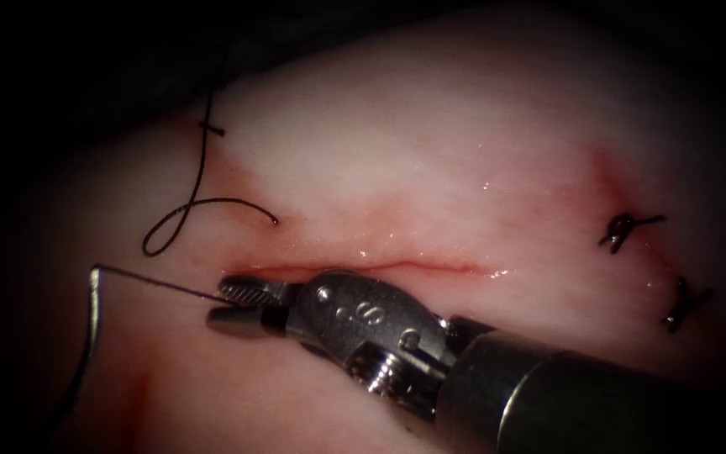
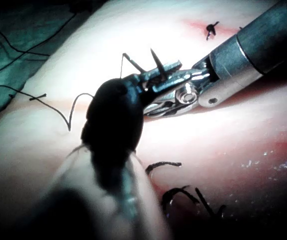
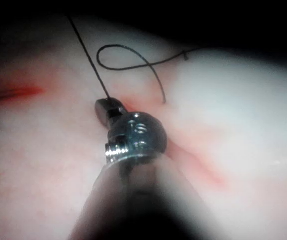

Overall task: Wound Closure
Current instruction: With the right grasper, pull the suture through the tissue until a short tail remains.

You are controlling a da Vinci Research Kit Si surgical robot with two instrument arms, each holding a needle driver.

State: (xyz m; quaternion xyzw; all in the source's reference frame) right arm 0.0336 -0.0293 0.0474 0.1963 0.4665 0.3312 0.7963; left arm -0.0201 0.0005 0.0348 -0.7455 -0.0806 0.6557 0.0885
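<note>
Black thread (image 1: 157,283) in right tool (image 1: 227,305); two knots (image 1: 623,229)

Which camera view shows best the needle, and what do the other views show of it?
The endoscope view: the curved needle shows left of the cut, held by the left tool. The right tool holds the thread leading to it. In both wrist views I cannot pick the needle out with certainty.

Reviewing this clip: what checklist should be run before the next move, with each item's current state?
1. Right pincer shut on the thread, which runs taut to the needle: ok.
2. Needle held by the left tool, left of the cut: ok.
3. Needle tip out of the tissue: cannot tell.
4. What the left tool holds: the needle.
5. Slack thread loop apart from the pincer: ok.
6. Knots tied: ok.
</note>
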